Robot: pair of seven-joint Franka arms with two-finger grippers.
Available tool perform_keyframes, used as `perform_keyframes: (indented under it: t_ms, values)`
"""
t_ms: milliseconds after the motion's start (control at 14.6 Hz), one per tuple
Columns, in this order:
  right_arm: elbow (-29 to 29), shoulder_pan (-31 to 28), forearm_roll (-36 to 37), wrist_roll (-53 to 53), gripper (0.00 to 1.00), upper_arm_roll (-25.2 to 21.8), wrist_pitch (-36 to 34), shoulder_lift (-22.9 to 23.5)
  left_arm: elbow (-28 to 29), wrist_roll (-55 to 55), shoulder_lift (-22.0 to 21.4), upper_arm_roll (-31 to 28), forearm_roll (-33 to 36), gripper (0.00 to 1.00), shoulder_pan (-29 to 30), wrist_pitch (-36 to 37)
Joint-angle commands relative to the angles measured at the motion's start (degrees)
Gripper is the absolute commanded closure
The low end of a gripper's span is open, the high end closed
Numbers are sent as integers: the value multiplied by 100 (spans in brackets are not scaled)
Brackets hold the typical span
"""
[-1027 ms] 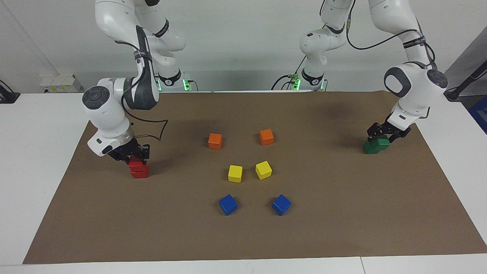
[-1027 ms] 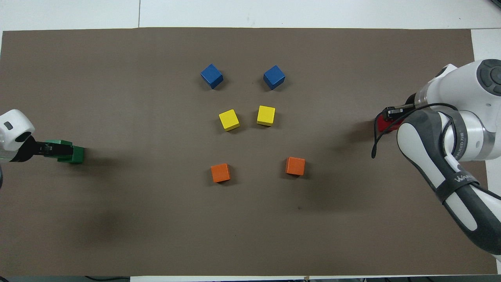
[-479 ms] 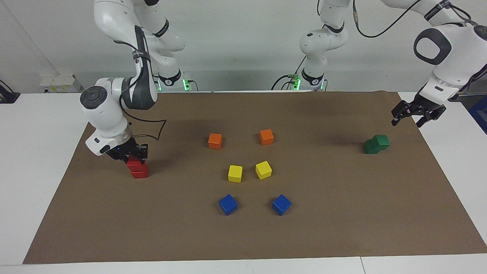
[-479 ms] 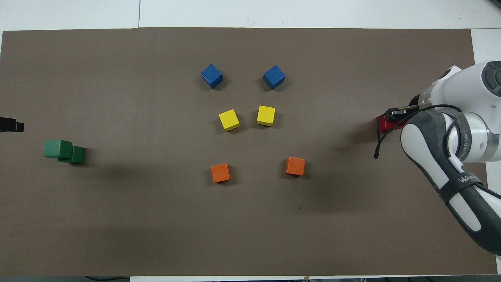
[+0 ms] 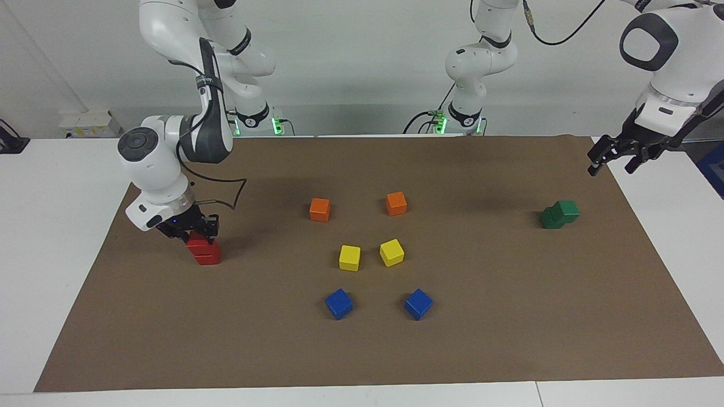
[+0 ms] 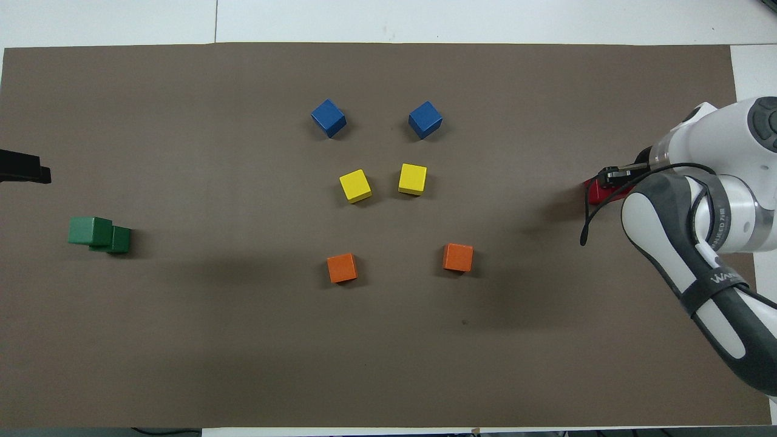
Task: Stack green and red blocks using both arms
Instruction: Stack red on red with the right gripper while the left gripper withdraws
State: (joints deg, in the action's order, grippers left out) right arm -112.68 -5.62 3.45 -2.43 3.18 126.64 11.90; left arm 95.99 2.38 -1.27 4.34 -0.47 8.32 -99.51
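Two stacks face you: the right tool sits at the red blocks (grip unclear); the left tool, spread apart, hangs above the green blocks.

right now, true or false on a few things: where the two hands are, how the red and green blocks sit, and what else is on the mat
1. The right hand is down at the red stack, at its top block. True.
2. The left hand is clamped on the green blocks. False: it is raised, open and holding nothing, over the mat's edge at the left arm's end, apart from them.
3. One green block sits on the other, shifted off to one side. True.
4. The blue cubes lie nearer to the robots than the orange cubes. False: the orange pair is nearest, then the yellow cubes, and the blue pair is farthest.
5. The red blocks lie side by side on the mat. False: one sits on the other.
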Motion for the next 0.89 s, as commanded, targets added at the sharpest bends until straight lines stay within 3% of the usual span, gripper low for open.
perform_keyframes:
  t_ms: [0, 342, 821]
  values:
    - [-211, -71, -28, -197, 100, 34, 159, -170, -317, -124, 127, -56, 205, 0, -208, 440]
    - [-211, -80, -28, -197, 100, 34, 177, -144, -1117, -106, 381, -56, 91, 0, -226, 1626]
    - [-211, -80, -28, -188, 100, 34, 177, -135, -1109, -106, 347, -126, 74, 0, -463, 1698]
